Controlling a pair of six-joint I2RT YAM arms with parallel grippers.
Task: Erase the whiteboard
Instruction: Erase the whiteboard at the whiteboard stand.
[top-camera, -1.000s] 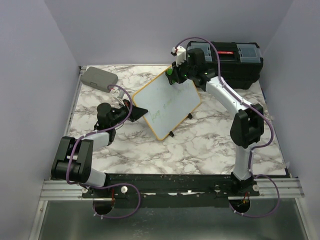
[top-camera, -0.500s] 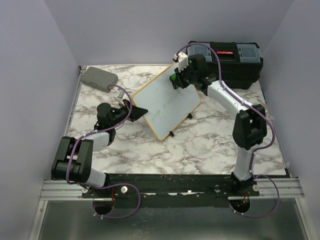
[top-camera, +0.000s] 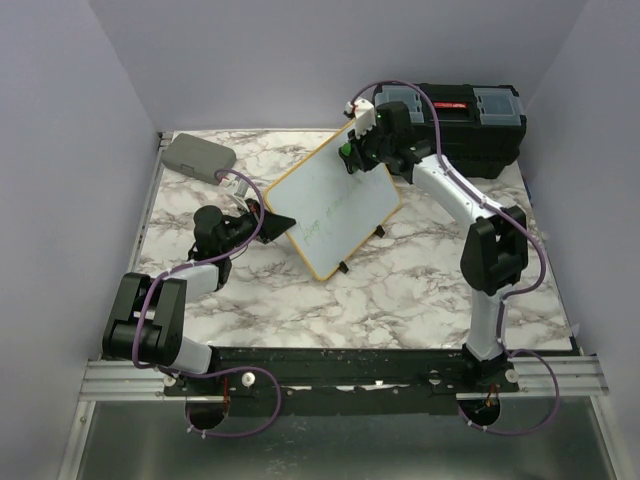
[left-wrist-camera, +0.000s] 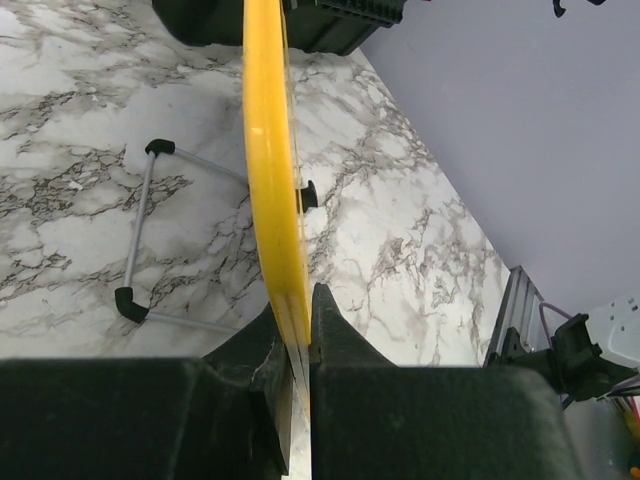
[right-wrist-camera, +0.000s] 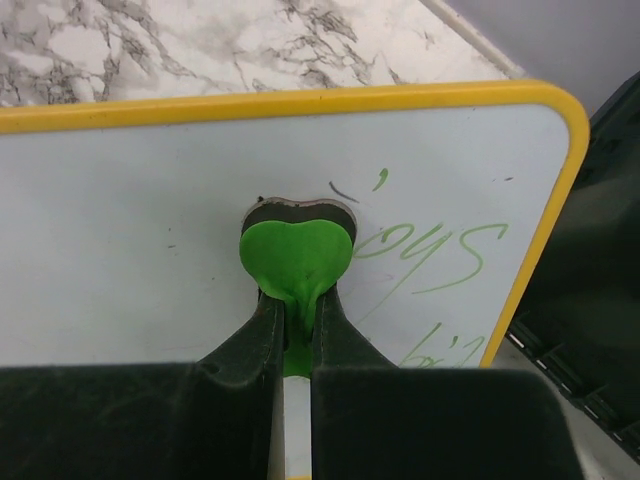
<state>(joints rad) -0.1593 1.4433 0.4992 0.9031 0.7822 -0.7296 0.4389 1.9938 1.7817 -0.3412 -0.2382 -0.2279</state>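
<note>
Whiteboard (top-camera: 335, 205) stood tilted on its feet near the middle of the marble worktop (top-camera: 400, 290), a little toward the far edge. The left tool (left-wrist-camera: 300, 312) was clamped narrow on its yellow frame. The right tool (right-wrist-camera: 297, 305) was closed on a green heart-shaped eraser (right-wrist-camera: 296, 255) pressed to the white surface, beside green handwriting (right-wrist-camera: 430, 255). A black toolbox (top-camera: 470, 120) sat at the far right corner and a grey case (top-camera: 198, 154) at the far left.

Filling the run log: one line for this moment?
left gripper: shut on whiteboard edge | right gripper: shut on green eraser, on board face | green writing: present
</note>
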